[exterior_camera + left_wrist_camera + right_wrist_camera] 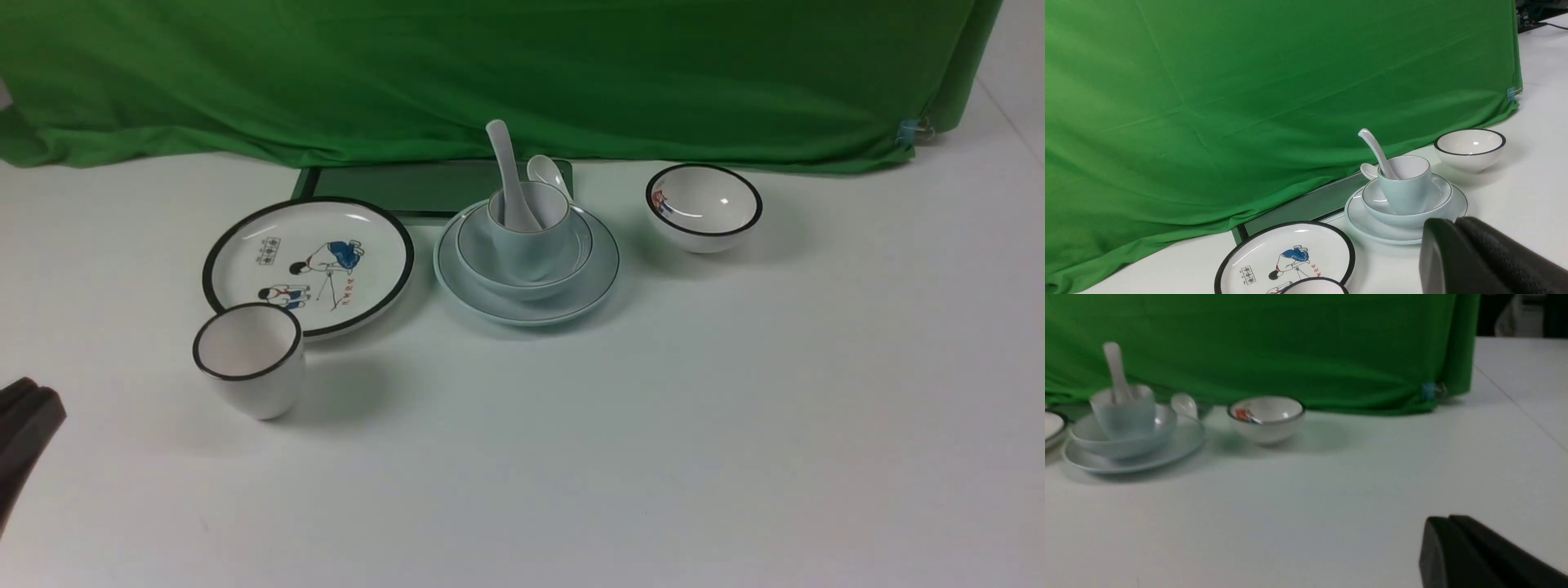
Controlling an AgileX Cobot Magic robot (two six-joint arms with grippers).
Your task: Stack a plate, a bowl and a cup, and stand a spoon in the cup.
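On the white tabletop (571, 457), in front of the green cloth (490, 73), the stack stands complete. The pale blue-green plate (526, 306) lies flat near the middle, the wide blue-grey bowl (522, 282) sits in it, and the light blue cup (526, 237) stands upright inside the bowl. The plain white spoon (508, 171) stands in the cup, scoop down, its handle leaning up and toward the left. Just behind the stack, a second white spoon (547, 173) shows its scoop past the cup's rim; what it rests on I cannot tell.

To the left of the stack lies a black-rimmed plate with cartoon figures (310, 263), and nearer the front a black-rimmed white cup (249, 359) stands just at that plate's edge. To the right, well apart from the stack, sits a small black-rimmed white bowl (704, 207). A dark flat tray (392, 189) lies behind, against the cloth.

The left pincer (28, 425) hangs at the far left edge, its jaws pressed together with nothing between them, away from all the dishes. The right pincer (1449, 543) shows only in its own wrist view, likewise closed and empty, over bare tabletop.
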